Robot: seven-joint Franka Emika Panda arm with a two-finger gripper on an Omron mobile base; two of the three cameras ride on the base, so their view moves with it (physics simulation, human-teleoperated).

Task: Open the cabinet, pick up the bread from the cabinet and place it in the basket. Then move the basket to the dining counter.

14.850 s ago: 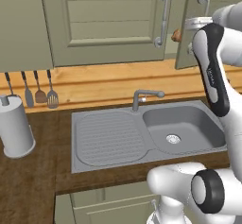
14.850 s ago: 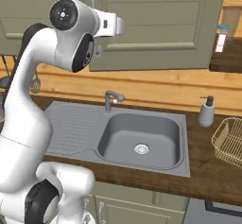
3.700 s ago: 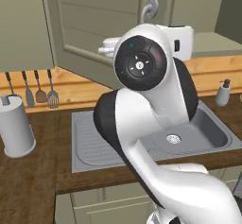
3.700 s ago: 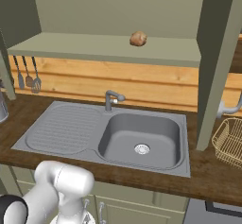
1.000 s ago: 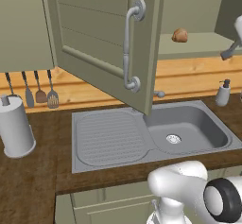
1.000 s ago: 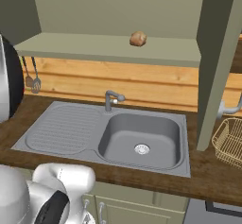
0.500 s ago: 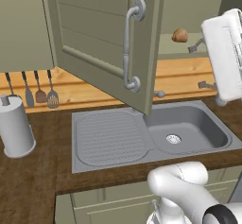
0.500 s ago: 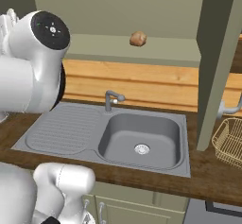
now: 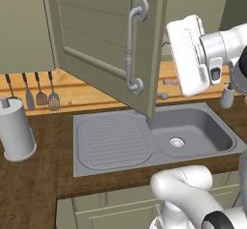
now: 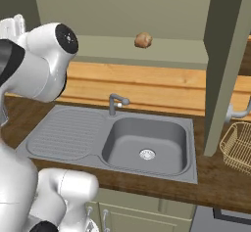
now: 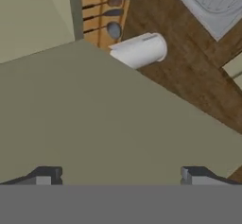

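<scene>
The cabinet stands open, and its left door [image 9: 103, 35] with the long grey handle [image 9: 131, 49] swings out over the sink. The bread [image 10: 143, 40], a small tan bun, lies on the cabinet shelf [image 10: 162, 55]. At the right edge of the right base view the basket [image 10: 238, 148] sits on the worktop beside the other open door [image 10: 224, 64]. My gripper [image 11: 120, 176] is open with nothing between its fingertips [image 11: 47, 176], close to the flat green face of the left door [image 11: 104, 124]. The arm's white end [image 9: 189, 54] hangs just right of that door. The dining counter is out of view.
A grey sink [image 10: 147, 143] with a drainboard [image 9: 108, 138] and a faucet [image 10: 115, 104] lies below the cabinet. A white paper towel roll [image 9: 17, 136] and hanging utensils [image 9: 34, 93] stand at the left. A soap dispenser [image 9: 226, 95] stands at the right.
The arm has swung left from the frame's right edge to in front of the cabinet opening, and it now covers the bread in the left base view. The gripper has stayed open.
</scene>
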